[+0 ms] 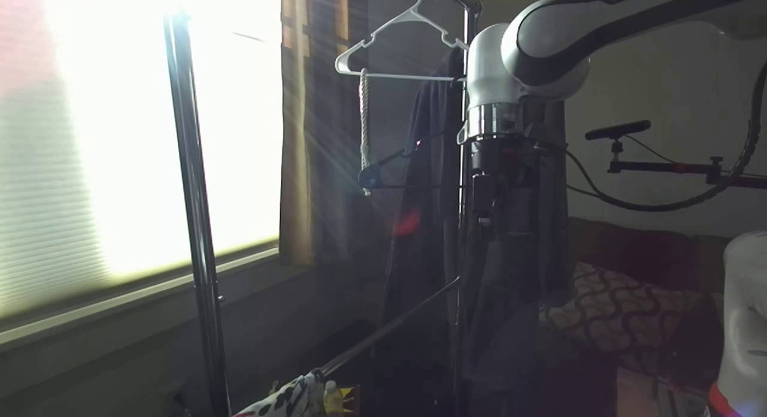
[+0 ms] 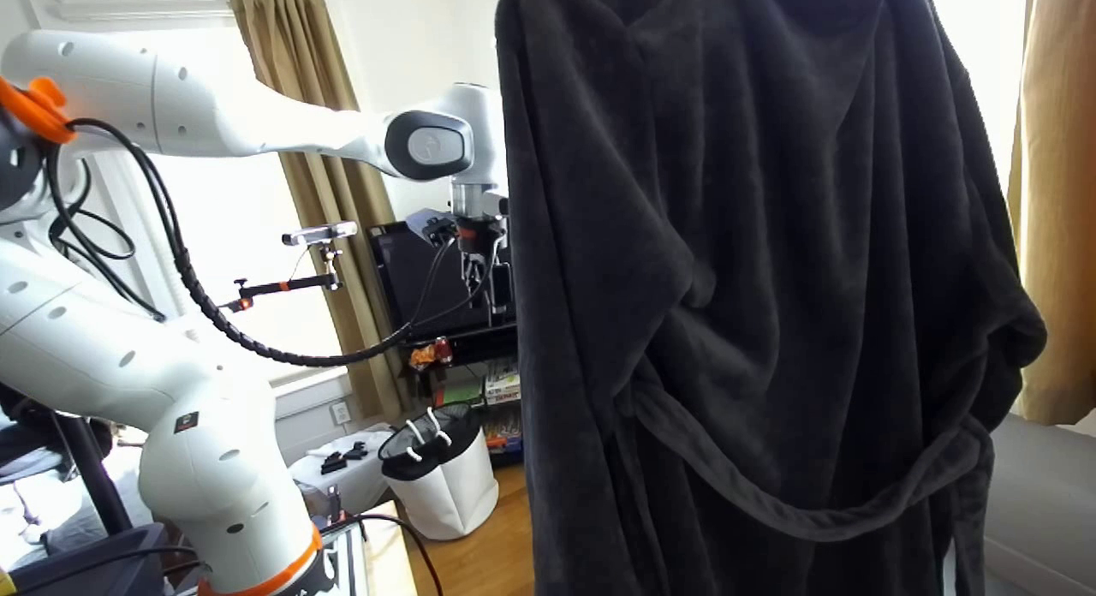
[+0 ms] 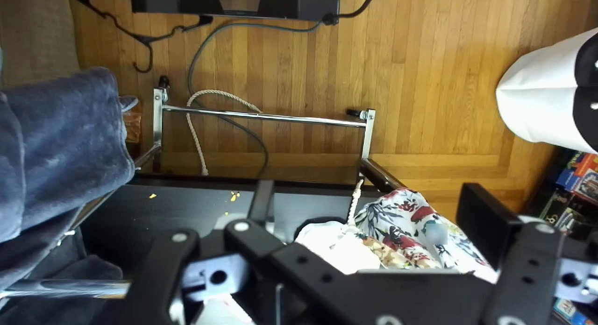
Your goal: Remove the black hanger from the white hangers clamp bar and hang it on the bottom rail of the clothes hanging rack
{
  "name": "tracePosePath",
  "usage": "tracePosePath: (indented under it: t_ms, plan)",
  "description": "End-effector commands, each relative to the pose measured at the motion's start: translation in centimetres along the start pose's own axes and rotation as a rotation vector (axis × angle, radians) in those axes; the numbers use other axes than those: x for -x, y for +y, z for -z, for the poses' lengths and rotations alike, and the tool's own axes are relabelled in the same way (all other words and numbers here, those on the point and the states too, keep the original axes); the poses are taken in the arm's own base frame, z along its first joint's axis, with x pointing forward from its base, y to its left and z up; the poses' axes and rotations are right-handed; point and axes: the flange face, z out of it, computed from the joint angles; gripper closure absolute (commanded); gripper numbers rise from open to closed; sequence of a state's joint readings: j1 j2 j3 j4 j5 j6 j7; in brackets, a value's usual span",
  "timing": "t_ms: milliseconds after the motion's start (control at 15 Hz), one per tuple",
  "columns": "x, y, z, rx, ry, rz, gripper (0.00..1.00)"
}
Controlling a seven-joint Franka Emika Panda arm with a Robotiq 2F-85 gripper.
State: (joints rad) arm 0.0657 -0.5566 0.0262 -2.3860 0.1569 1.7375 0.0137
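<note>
Dark robe (image 2: 771, 236) partly blocking an exterior view, end effector (image 3: 373, 215) spread wide
We see floral cloth (image 3: 404, 217) draped low; the black hanger (image 1: 412, 153) — slim, bar level — is near the rope (image 1: 364, 120), below the white hanger (image 1: 412, 14).

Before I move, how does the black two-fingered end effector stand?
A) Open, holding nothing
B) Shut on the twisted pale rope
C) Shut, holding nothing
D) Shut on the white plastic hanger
A: in the wrist view, the end effector has its black fingers wide apart, with nothing gripped between them.
</note>
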Motion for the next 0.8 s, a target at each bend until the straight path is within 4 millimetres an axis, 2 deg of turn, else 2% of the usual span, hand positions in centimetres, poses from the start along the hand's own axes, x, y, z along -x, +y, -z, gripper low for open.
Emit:
tracePosePath:
  t_ms: [0, 200, 333, 400, 467, 533, 733]
  plan:
    - [4.2, 2.9, 3.7, 0.023, 0.082, 0.015, 0.0]
    - [7.3, 4.6, 6.6, -0.076, 0.092, 0.047, 0.0]
    - [9.8, 5.3, 8.5, -0.049, 0.118, 0.036, 0.0]
    - [10.7, 5.8, 9.8, -0.014, 0.184, 0.005, 0.0]
    - [11.2, 6.1, 10.9, 0.005, 0.243, -0.038, 0.0]
    - [9.0, 5.7, 9.6, -0.033, 0.165, 0.008, 0.0]
    - [11.1, 6.2, 11.4, -0.013, 0.234, -0.015, 0.0]
